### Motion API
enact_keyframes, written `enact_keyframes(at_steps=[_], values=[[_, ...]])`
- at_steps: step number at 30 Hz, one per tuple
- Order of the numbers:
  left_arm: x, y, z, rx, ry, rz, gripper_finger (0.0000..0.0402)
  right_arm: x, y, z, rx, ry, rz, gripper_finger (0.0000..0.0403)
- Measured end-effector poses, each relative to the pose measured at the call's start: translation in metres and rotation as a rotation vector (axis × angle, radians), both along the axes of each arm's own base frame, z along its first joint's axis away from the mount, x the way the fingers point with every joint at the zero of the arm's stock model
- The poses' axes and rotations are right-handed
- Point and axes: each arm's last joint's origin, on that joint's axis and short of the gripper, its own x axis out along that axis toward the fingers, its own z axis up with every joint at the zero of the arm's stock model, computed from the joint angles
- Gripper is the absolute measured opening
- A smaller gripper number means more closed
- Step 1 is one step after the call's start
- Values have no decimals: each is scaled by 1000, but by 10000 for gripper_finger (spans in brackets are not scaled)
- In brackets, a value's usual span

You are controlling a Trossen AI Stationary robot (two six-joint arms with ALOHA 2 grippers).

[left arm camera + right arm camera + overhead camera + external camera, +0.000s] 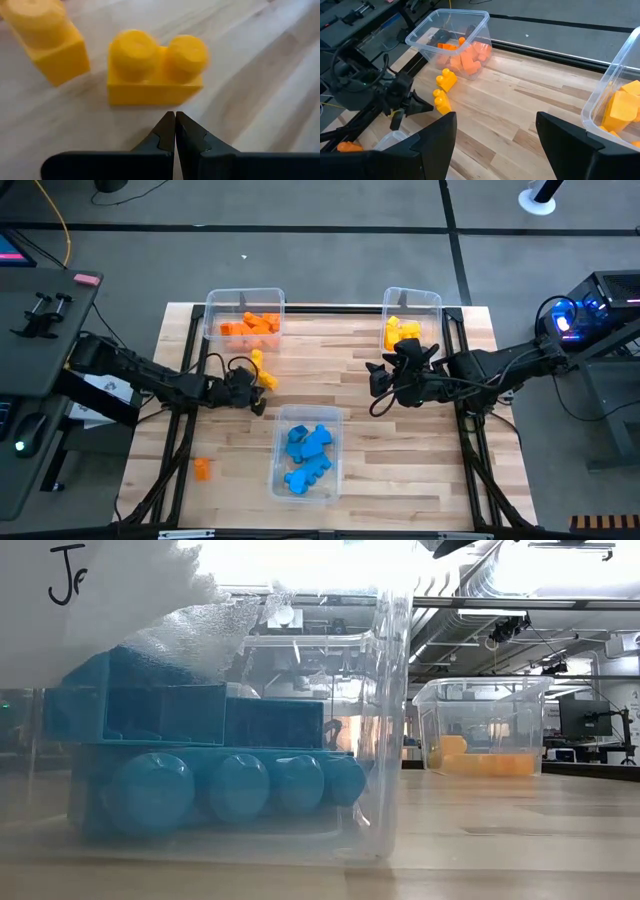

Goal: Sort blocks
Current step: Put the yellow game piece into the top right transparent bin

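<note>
step: fetch loose yellow blocks [262,372] beside orange bin [243,320] | left gripper [175,120] fingers together, tips just short of two-stud brick [154,67] | right gripper [378,376] spread, empty, near yellow bin [411,318] | advice: part fingers first, straddle brick squarely, avoid nudging neighbour

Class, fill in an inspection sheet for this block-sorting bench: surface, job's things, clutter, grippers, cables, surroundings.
Surface: wooden table.
Job's things: orange blocks in bin; yellow blocks in bin; blue blocks in bin; two loose yellow blocks; one loose orange block.
Clutter: nothing seen.
Grippers: left gripper shut, empty, beside the loose yellow blocks; right gripper open, empty.
Cables: black cables along right arm.
Surroundings: grey floor, equipment on both sides.
</note>
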Motion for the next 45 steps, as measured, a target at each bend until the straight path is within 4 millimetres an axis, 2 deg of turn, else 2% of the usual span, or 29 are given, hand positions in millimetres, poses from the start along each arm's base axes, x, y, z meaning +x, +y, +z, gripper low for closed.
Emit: enact_keyframes(at_steps=[2, 4, 8, 12, 16, 19, 23, 27, 30, 35, 45], values=[[4, -5, 7, -22, -23, -47, 0, 0, 0, 0, 0, 0, 0, 270], [11, -10, 22, -8, -52, -147, 0, 0, 0, 0, -1, 1, 1, 270], [25, -12, 72, 184, -14, -465, 1, 0, 0, 0, -1, 2, 1, 270], [28, 6, 115, 326, 225, -637, 3, 0, 0, 0, -1, 1, 0, 270], [32, 32, 134, 350, 419, -793, 36, 0, 0, 0, 5, 0, 2, 270], [39, 49, 129, 297, 515, -913, 85, 1, 0, 0, 9, -9, 1, 270], [52, 58, 107, 302, 668, -1064, 160, 1, 0, 1, 11, -15, 1, 270], [67, 61, 85, 334, 805, -1095, 224, 1, 0, 1, 12, -15, 2, 270], [73, 60, 76, 312, 847, -1078, 258, 2, 1, 1, 19, -26, 4, 270], [78, 61, 66, 289, 853, -1123, 283, 3, 1, 2, 24, -37, 6, 270], [93, 71, 37, 253, 893, -1140, 282, 3, 2, 2, 48, -35, 25, 270]])
